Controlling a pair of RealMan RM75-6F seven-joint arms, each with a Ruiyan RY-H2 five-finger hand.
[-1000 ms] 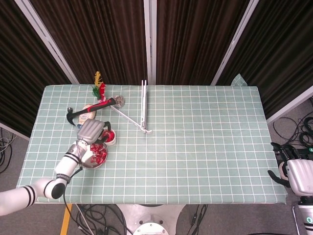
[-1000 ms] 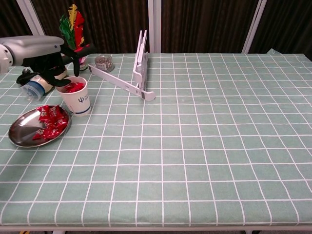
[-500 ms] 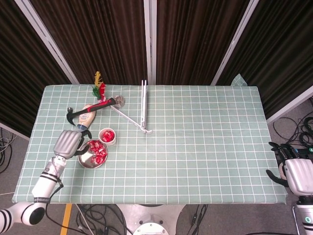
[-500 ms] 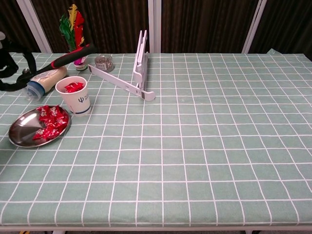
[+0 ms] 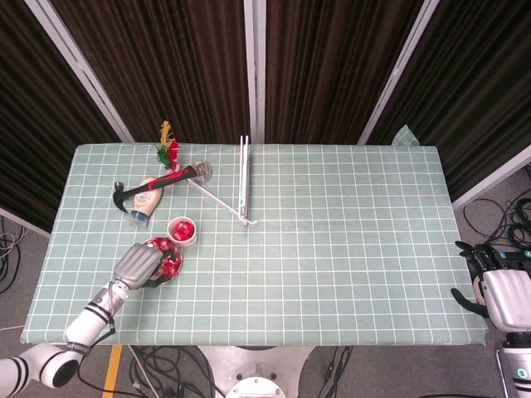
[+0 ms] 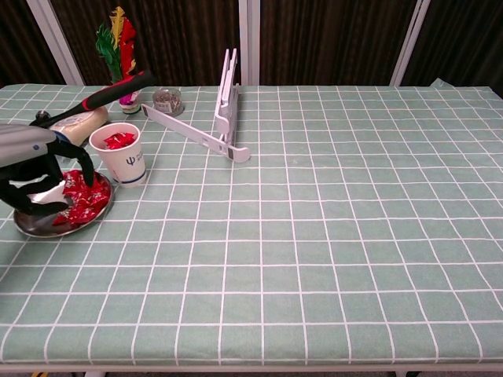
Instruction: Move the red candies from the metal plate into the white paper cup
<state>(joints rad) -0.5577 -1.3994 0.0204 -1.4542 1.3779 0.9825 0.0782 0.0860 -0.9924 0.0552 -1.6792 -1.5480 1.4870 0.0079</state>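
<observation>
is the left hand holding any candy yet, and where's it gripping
Cannot be told. The left hand hangs over the metal plate with its fingers curled down among the red candies, but no candy shows clearly pinched. The right hand holds nothing.

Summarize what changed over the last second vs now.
The left hand was over the white paper cup a second ago, swung out past the plate's left side, and has now come back over the metal plate, fingers curled down into the red candies. Whether it grips one cannot be told. The cup, its candies, the plate and the right hand beside the table's right edge stayed put.
</observation>
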